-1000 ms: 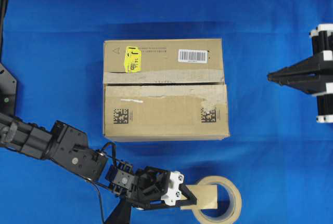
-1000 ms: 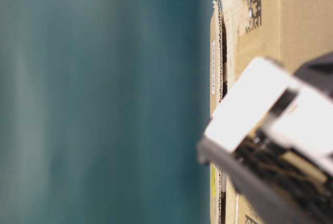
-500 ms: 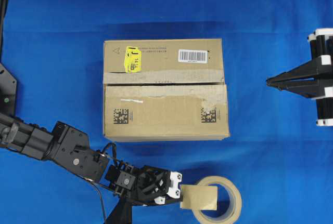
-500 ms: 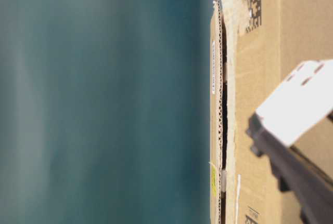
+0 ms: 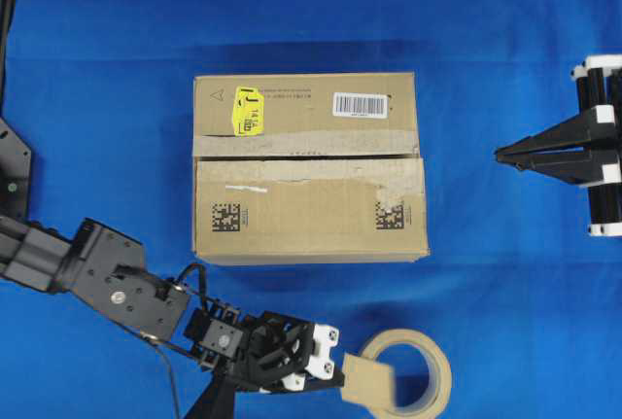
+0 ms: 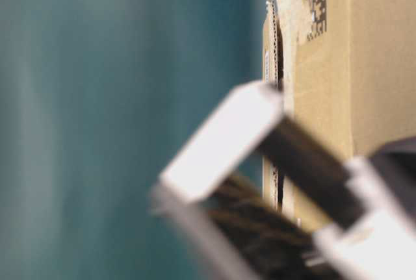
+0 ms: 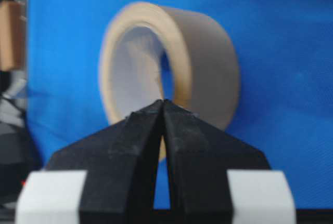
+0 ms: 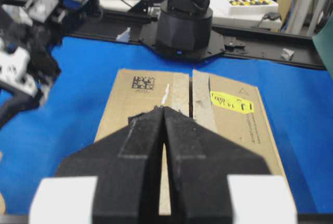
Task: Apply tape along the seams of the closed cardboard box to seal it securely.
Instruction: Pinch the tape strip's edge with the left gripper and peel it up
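Below cardboard box (image 5: pixel 309 168), left claw (image 5: pixel 342 378) low, pinching tape (image 5: pixel 367 384); right claw (image 5: pixel 498 154) pressed together, level.

Bare blue counter (image 5: pixel 505 273) lies open right of the cardboard box (image 5: pixel 309 207); the tape roll (image 5: pixel 406 374) blocks the near strip beside the left gripper (image 5: pixel 340 378).

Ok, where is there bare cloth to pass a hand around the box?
Bare blue cloth lies beyond the cardboard box, left of it, and between it and the right gripper. Crowded: below the box, where the left gripper pinches the tape over the tape roll.
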You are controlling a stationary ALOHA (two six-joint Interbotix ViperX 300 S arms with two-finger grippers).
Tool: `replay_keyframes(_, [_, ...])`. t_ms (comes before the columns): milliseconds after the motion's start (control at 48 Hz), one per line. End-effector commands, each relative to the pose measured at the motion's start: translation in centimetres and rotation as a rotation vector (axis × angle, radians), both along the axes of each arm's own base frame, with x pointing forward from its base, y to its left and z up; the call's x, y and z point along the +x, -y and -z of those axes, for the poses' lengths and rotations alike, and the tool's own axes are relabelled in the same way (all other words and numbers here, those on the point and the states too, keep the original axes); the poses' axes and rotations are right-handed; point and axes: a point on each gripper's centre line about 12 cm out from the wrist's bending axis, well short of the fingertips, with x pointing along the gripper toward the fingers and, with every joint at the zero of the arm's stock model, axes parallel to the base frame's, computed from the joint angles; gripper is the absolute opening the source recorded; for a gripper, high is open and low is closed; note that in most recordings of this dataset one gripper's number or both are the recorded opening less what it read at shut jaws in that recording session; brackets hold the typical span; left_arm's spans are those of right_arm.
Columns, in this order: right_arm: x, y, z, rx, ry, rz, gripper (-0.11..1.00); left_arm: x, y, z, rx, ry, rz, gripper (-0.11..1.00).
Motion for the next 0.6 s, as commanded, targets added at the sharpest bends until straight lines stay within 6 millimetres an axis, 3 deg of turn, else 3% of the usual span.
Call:
replay_keyframes(0, [0.2,-0.1,-0.2,0.001,-0.003,-0.005,0.01,0.2,0.0,-3.6,-0.005,0.074,0.014,0.00])
replay_keyframes(208, [0.2,-0.1,0.3,0.001,-0.032,-0.005,0.01,0.4,-1.3,-4.7,0.094,0.129,0.044,0.00])
replay_keyframes(583, [0.3,-0.1,0.2,0.002,-0.032,-0.003,0.01,-1.2,-6.9,-9.7,0.124,0.224,-0.041,0.00])
